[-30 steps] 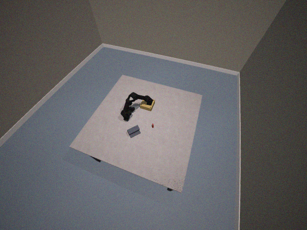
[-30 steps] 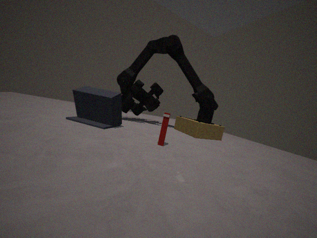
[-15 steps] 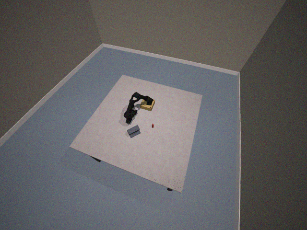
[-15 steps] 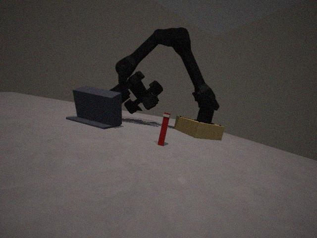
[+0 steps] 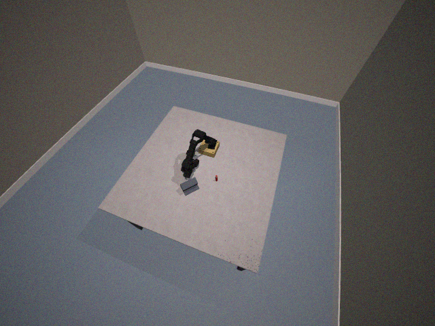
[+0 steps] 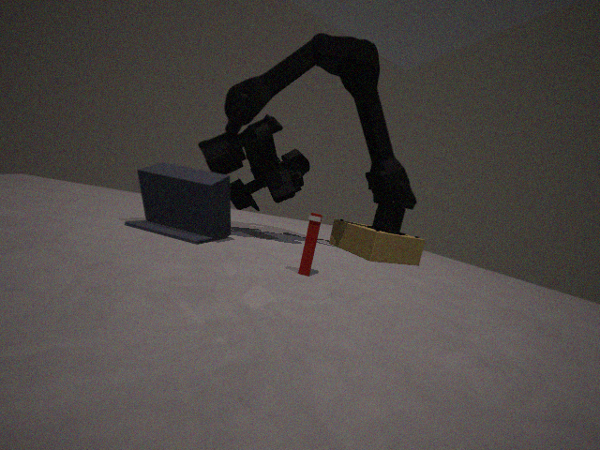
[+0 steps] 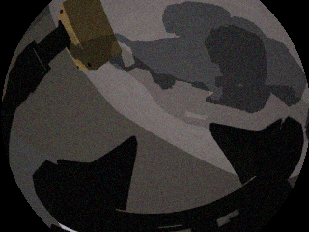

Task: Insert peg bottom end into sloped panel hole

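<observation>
Exterior view: the gripper (image 5: 187,176) (image 6: 246,196) (image 7: 174,133), spread wide and unloaded, is beside the sloped panel (image 5: 189,184) (image 6: 187,201); the upright peg (image 5: 216,178) (image 6: 308,247) is apart from the panel. Approach slowly, centring the fingers before closing.

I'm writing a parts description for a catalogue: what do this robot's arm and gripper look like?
The arm is matte black, with slim links and chunkier, rounded joint housings. The gripper is black too, with two wedge-shaped fingers tapering to points. I can make out no cables or lettering in this dim light.
</observation>
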Robot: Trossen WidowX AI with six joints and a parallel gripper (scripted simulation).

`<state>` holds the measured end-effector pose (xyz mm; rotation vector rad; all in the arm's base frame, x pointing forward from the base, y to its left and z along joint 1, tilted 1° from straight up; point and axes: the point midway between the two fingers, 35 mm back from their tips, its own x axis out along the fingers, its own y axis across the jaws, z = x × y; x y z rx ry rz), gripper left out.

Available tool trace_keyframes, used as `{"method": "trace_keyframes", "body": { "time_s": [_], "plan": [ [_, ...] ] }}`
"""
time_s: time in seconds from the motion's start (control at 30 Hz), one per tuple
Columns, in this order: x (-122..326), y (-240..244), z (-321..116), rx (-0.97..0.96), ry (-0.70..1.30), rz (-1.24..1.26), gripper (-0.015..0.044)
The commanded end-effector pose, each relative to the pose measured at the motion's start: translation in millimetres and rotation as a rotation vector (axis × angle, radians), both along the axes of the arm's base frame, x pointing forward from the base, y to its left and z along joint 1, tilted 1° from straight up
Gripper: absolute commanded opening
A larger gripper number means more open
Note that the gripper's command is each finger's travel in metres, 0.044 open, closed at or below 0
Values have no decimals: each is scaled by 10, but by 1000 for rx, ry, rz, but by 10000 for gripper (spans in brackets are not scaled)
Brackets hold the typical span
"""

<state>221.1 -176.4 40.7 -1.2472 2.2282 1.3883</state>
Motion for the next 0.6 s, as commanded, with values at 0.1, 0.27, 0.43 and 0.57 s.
{"method": "trace_keyframes", "body": {
  "time_s": [0.1,0.27,0.43,0.57],
  "plan": [
    [208,304,-8,78,-87,65,440],
    [343,540,-5,148,-144,114,440],
    [470,790,6,223,-198,168,440],
    [562,1001,21,286,-239,216,440]
  ]
}}
